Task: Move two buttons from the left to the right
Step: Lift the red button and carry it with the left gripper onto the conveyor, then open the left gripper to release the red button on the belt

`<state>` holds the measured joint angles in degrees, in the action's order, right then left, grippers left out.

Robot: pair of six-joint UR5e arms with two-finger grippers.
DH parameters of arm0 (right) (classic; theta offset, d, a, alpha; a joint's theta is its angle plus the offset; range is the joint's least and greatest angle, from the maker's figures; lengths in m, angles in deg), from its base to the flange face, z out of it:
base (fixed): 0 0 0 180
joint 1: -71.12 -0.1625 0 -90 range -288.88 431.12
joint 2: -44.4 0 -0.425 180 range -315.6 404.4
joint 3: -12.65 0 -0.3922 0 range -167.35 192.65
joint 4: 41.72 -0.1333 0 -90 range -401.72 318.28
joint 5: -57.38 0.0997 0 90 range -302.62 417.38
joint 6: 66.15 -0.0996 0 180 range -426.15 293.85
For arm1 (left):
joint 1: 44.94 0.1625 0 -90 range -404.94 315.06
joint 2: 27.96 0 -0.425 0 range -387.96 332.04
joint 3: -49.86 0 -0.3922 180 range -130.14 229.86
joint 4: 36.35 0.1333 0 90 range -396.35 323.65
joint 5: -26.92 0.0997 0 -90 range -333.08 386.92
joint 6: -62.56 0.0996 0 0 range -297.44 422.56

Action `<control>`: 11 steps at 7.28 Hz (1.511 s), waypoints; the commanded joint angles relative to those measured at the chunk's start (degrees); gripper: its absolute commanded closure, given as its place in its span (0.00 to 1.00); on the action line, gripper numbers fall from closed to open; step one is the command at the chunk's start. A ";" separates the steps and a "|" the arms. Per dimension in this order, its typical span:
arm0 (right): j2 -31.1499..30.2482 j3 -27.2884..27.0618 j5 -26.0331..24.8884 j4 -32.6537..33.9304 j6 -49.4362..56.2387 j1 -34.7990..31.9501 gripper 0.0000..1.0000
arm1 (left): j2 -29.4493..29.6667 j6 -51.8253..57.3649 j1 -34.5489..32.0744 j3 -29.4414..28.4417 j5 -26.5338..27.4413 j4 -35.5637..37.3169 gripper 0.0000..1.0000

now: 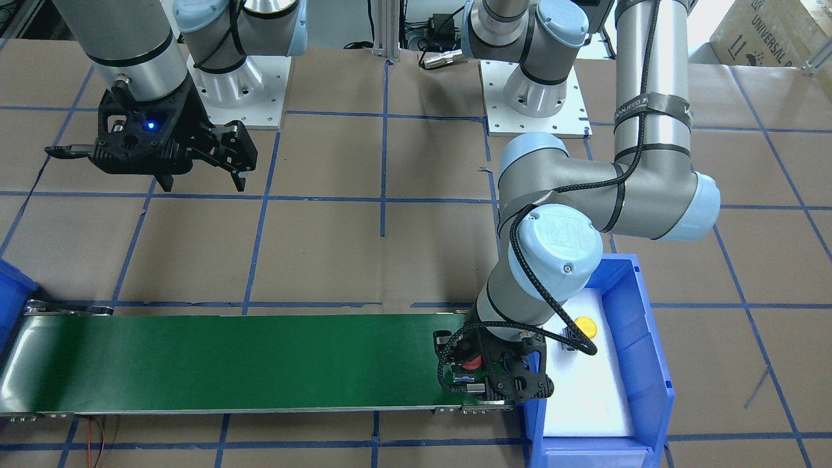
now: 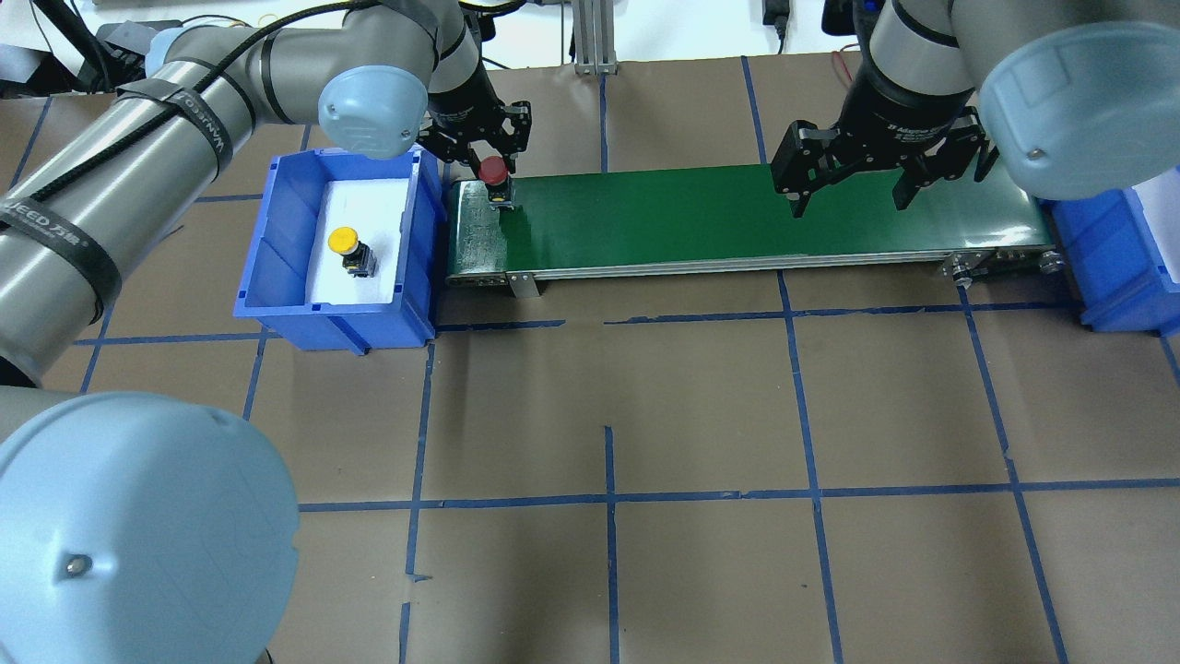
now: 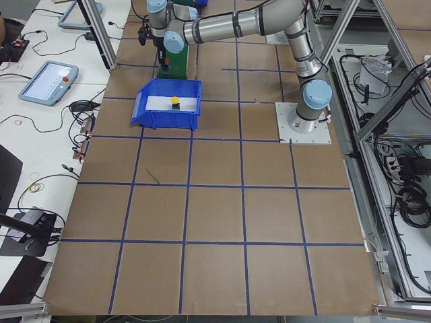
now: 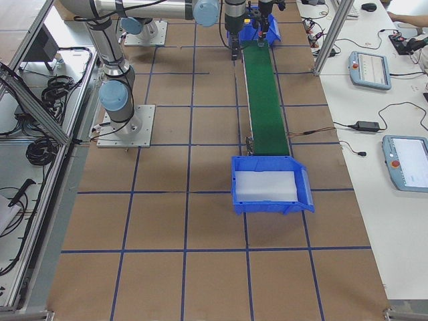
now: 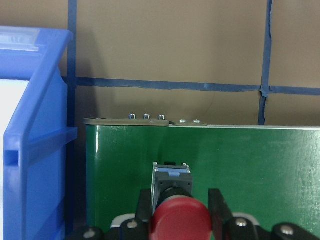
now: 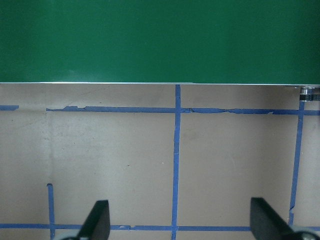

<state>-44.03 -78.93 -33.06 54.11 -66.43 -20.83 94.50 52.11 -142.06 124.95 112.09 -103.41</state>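
Red button (image 5: 180,220) stands on the belt's (image 5: 260,160) left end between the left pincer's (image 5: 180,194) fingers, clamped or loose I cannot tell; yellow button (image 2: 344,242) sits in the left bin (image 2: 277,242), right pincer (image 2: 850,203) gapes open; both look light, rigid and slick-capped, so pinch the squarish body.

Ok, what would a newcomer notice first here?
The long green conveyor belt, with the left gripper at one end straddling the red-capped button. Beside that end the yellow-capped button sits on white padding in a blue bin, while the right gripper hangs open near the belt's other end.
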 commanded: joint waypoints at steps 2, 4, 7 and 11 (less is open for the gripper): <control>0.01 0.00 -0.35 0.15 -0.07 -0.08 0.00 | 0.05 0.08 0.00 1.11 0.00 0.78 0.96; 0.01 0.00 -0.44 0.15 -0.07 -0.08 0.00 | 0.05 0.08 -0.08 2.00 0.00 2.11 0.89; 0.01 0.00 -0.44 0.06 -0.07 -0.08 0.00 | -0.03 -0.63 0.01 1.39 0.09 2.11 0.00; -0.16 0.18 -0.52 0.06 -0.24 0.01 0.00 | -3.54 2.70 1.49 -1.78 0.62 1.15 0.00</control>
<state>-44.16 -78.81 -33.56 54.20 -66.58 -20.83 92.27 53.17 -141.54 124.19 112.56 -101.76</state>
